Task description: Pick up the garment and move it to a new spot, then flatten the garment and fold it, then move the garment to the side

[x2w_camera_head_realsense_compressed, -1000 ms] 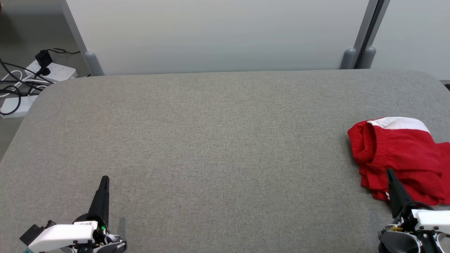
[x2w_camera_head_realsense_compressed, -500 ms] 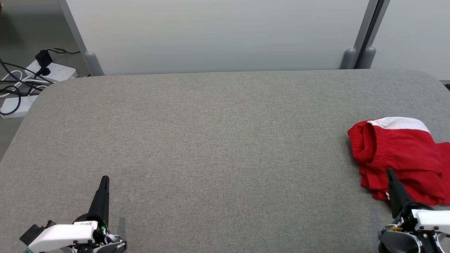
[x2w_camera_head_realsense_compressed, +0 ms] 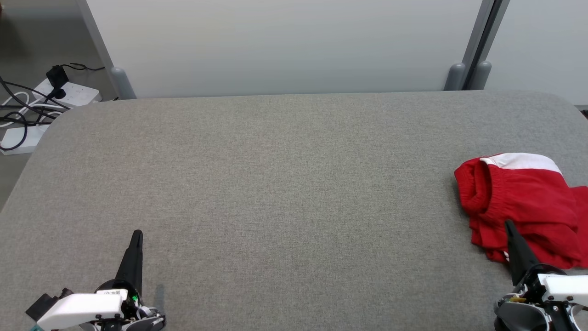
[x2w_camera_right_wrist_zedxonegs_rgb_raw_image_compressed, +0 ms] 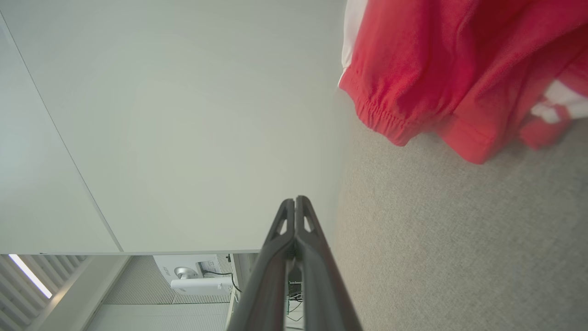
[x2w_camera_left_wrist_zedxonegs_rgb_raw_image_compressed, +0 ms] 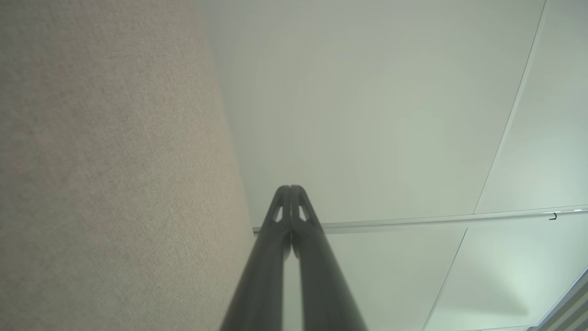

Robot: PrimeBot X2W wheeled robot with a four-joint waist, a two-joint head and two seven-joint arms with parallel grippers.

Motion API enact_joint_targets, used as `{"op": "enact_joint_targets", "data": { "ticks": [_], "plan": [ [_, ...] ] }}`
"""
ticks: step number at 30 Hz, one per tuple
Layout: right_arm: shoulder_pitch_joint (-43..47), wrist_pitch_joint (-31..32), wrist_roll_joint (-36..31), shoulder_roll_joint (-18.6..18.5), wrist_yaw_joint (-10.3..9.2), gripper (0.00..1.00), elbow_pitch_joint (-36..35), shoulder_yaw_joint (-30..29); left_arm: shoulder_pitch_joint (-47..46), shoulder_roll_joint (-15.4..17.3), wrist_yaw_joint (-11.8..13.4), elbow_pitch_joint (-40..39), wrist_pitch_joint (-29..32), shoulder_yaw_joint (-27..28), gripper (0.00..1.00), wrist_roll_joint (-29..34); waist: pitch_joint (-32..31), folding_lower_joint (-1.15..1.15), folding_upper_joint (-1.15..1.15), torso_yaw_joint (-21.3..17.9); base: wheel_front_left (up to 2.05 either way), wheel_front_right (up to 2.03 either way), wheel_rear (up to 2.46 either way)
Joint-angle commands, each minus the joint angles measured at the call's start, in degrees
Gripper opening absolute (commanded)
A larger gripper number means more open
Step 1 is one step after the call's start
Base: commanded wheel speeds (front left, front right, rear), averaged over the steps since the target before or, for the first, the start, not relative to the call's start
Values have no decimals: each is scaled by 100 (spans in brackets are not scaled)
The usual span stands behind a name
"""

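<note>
Grey table [x2w_camera_head_realsense_compressed: 275, 184] is occupied by a garment [x2w_camera_head_realsense_compressed: 528, 207], judged limp and light; its waistband [x2w_camera_head_realsense_compressed: 491, 193] is favoured for gripping. Left gripper [x2w_camera_head_realsense_compressed: 137, 235] and right gripper [x2w_camera_head_realsense_compressed: 507, 225] are closed, empty.

A big grey surface [x2w_camera_head_realsense_compressed: 285, 184] lies across the head view. It has rough cloth on top and round far corners. Behind it stands a pale wall [x2w_camera_head_realsense_compressed: 285, 46]. A grey post [x2w_camera_head_realsense_compressed: 120, 82] leans up at the left, and two more posts [x2w_camera_head_realsense_compressed: 456, 76] stand side by side at the right. On the floor [x2w_camera_head_realsense_compressed: 27, 46] at the far left sits a white power strip [x2w_camera_head_realsense_compressed: 76, 94] with a black plug [x2w_camera_head_realsense_compressed: 56, 76] in it. Black and white cables [x2w_camera_head_realsense_compressed: 18, 117] curl beside it. In the right wrist view, a white box [x2w_camera_right_wrist_zedxonegs_rgb_raw_image_compressed: 193, 276] with a round lens sits below the wall.
</note>
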Motion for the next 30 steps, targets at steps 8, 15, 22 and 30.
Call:
{"op": "enact_joint_targets", "data": {
  "ticks": [8,15,22,30],
  "plan": [
    [-89,44,66,-83,25,0,-174,84,-332,43,-44,-156,37,190,0,-24,0,0,0,0,0,0,0],
    [-89,44,66,-83,25,0,-174,84,-332,43,-44,-156,37,190,0,-24,0,0,0,0,0,0,0],
    [-89,44,66,-83,25,0,-174,84,-332,43,-44,-156,37,190,0,-24,0,0,0,0,0,0,0],
    [-89,44,66,-83,25,0,-174,84,-332,43,-44,-156,37,190,0,-24,0,0,0,0,0,0,0]
  ]
}}
